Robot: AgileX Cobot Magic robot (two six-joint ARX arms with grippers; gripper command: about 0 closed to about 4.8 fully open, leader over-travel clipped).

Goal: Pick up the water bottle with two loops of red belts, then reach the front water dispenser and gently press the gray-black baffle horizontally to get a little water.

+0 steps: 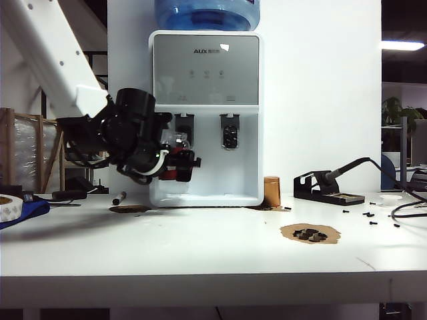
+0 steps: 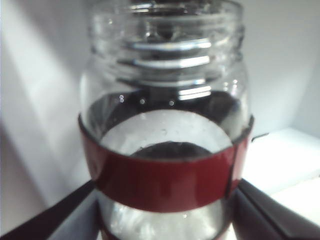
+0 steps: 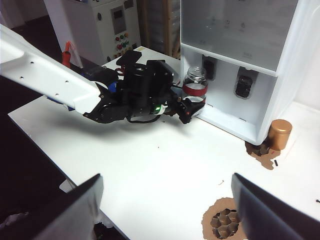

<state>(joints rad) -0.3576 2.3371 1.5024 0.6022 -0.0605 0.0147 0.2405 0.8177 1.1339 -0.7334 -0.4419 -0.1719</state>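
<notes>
My left gripper (image 2: 165,212) is shut on the water bottle (image 2: 165,150), a clear glass jar with dark-red bands; black fingers (image 2: 60,217) hug its lower body. In the exterior view the left gripper (image 1: 176,164) holds the bottle (image 1: 179,175) upright inside the white water dispenser's (image 1: 205,73) recess. The bottle's neck (image 3: 196,80) stands just before and below the gray-black baffle (image 1: 183,127), the left lever; whether they touch I cannot tell. My right gripper (image 3: 165,200) hangs open over bare table, nothing between its fingers, well back from the dispenser (image 3: 240,30).
The twin right lever (image 1: 230,135) sits beside the baffle. A brown cylinder (image 1: 271,191) stands at the dispenser's right corner. A soldering stand (image 1: 327,190) and small screws lie right; a brown honeycomb patch (image 1: 309,233) is nearer. A marker (image 1: 119,197) and tape roll (image 1: 10,207) lie left.
</notes>
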